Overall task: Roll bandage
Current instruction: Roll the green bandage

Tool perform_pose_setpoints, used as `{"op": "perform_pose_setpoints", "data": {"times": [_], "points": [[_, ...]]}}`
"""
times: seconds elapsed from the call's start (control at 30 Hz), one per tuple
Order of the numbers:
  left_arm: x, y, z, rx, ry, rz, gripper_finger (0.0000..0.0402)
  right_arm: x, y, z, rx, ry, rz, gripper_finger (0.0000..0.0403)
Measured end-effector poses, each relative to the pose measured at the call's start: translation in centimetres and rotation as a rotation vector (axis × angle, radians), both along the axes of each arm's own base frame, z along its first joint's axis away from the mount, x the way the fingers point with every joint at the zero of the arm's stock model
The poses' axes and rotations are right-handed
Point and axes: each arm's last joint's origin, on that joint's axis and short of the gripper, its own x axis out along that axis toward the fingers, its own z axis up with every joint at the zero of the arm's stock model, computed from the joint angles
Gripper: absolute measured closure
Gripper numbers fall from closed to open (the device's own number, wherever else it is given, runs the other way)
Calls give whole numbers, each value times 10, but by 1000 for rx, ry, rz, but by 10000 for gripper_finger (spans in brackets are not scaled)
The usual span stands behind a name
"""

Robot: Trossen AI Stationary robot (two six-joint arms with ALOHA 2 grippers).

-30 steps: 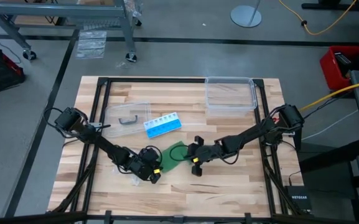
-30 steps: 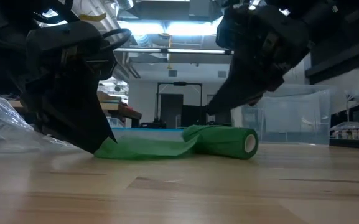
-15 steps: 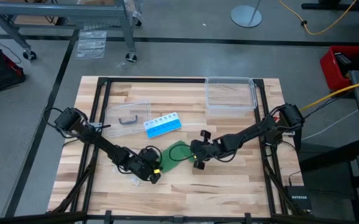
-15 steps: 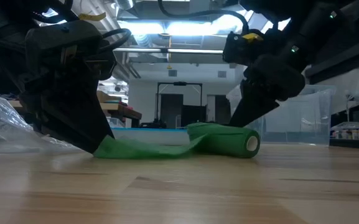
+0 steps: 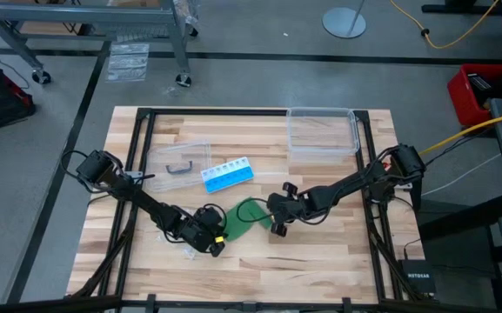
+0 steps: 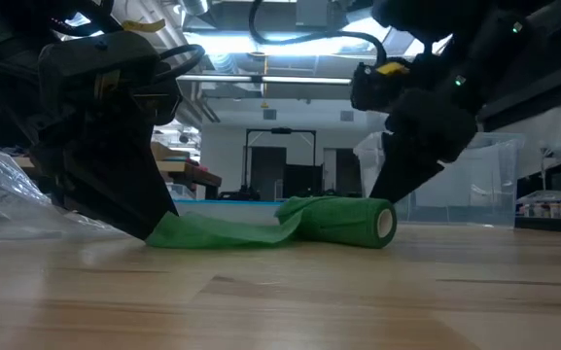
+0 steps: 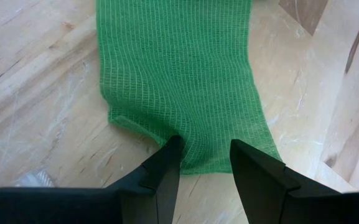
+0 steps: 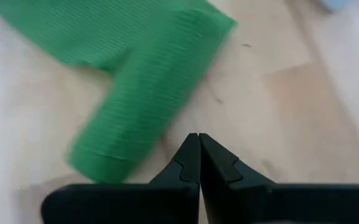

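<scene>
The green bandage (image 5: 242, 217) lies on the wooden table between my two grippers. Its far part is wound into a roll (image 6: 343, 222) lying on its side. The rest runs flat (image 7: 179, 81) to my left gripper (image 7: 205, 146), which stands open at the free end. My right gripper (image 8: 198, 137) is shut, its tips down at the table right beside the roll (image 8: 148, 93), on the side away from the flat strip. My left gripper sets both spread fingertips (image 7: 167, 152) down on the bandage's free end (image 7: 198, 158), close to its end edge. The fingers slant down from above and point along the strip. That end lies flat on the table beneath them. My right gripper stands close by the roll's side; I cannot tell whether it touches.
A blue and white pill organizer (image 5: 228, 174) and a clear bag (image 5: 179, 162) with a dark item lie beyond the bandage. A clear plastic box (image 5: 322, 130) stands at the far right. Bare wood runs along the table's near edge.
My right gripper has tipped steeper and come down close behind the roll. The roll has shifted slightly toward my left gripper, and the strip beside it has bunched a little. The free end has stayed in place.
</scene>
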Motion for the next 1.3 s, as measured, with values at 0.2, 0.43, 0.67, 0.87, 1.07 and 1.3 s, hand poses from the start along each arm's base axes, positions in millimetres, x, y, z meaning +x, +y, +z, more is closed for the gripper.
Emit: {"op": "perform_pose_setpoints", "data": {"times": [0.2, 0.43, 0.67, 0.87, 1.07, 1.3], "points": [[0, 0, 0, 0, 0, 0, 265, 3, 3, 2, 78, -30, 31, 402], [0, 0, 0, -2, -2, 0, 265, 11, 7, -8, 123, -61, 54, 402], [1, -1, 0, -11, -14, -10, 265, 24, 15, -25, 242, -113, 143, 402], [1, -1, 1, -11, -13, -8, 265, 26, 15, -24, 243, -136, 151, 402], [-2, -5, 0, 1, -2, -20, 265, 26, 15, -24, 233, -138, 163, 402], [-10, -7, -1, -5, 45, 26, 265, 27, 16, -23, 230, -146, 174, 402]]}}
